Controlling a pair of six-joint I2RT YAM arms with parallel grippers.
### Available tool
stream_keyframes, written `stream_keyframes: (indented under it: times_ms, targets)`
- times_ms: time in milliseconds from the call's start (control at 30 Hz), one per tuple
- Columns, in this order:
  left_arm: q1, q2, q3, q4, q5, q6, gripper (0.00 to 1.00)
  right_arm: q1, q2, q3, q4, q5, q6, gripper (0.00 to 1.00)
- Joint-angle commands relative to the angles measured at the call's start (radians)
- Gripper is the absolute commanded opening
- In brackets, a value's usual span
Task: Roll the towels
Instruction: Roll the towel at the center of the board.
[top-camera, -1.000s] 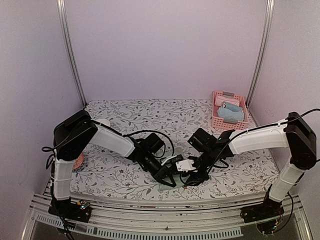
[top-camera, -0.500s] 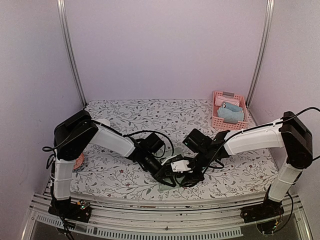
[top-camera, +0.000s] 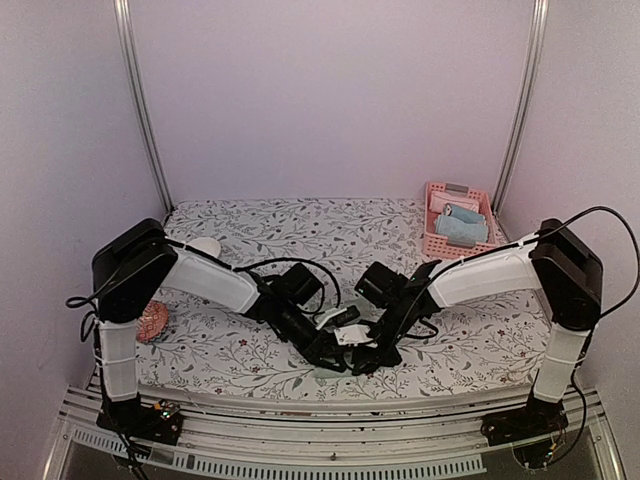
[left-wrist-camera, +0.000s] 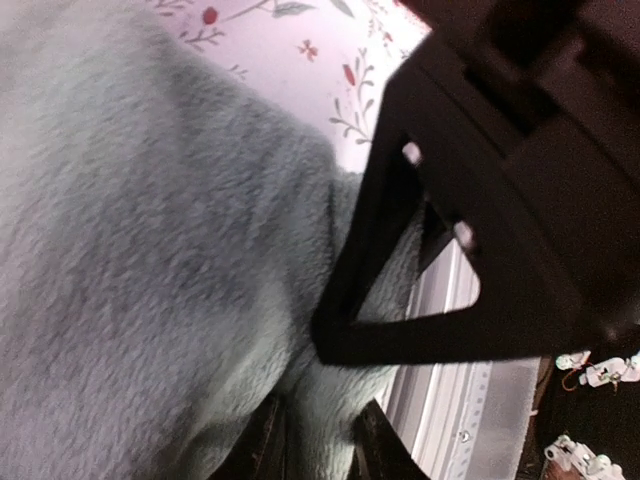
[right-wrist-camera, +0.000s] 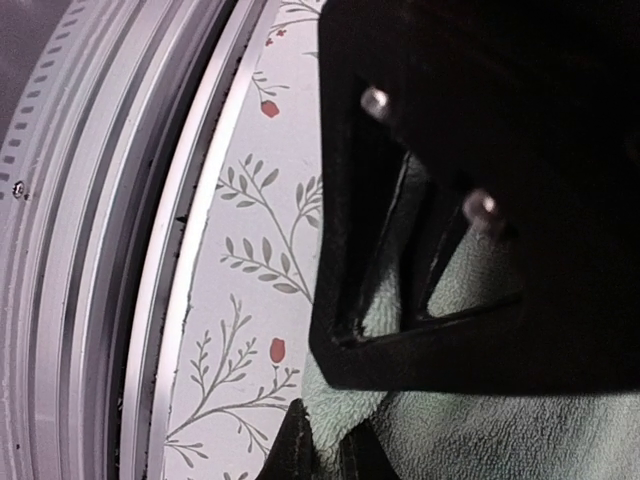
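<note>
Both arms reach low at the near edge of the flowered table — the left gripper part open around and the right gripper pinched narrow on the green towel — while the blue towel lies in the pink basket, far right.

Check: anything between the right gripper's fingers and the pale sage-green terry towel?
Nothing. The right wrist view shows the right gripper fingers pinching the pale sage-green terry towel directly.
</note>
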Motion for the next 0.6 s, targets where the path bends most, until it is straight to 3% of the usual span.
stream_keyframes:
  times_ms: [0,333,467,567]
  targets:
    - [0.029,-0.086,-0.062,-0.087,-0.223,0.011,0.26,-0.034,0.068,0.042,-0.143,-0.142,0.027,0.03]
    - [0.012,-0.462,-0.344,0.038,-0.559,-0.069,0.26,-0.190,0.341,0.237,-0.408,-0.362,0.042,0.03]
    - [-0.102,-0.616,-0.466,0.149,-0.779,0.035,0.29,-0.245,0.472,0.328,-0.526,-0.420,0.040,0.03]
    - [-0.222,-0.638,-0.467,0.179,-0.892,0.173,0.31,-0.264,0.557,0.396,-0.606,-0.437,0.030,0.04]
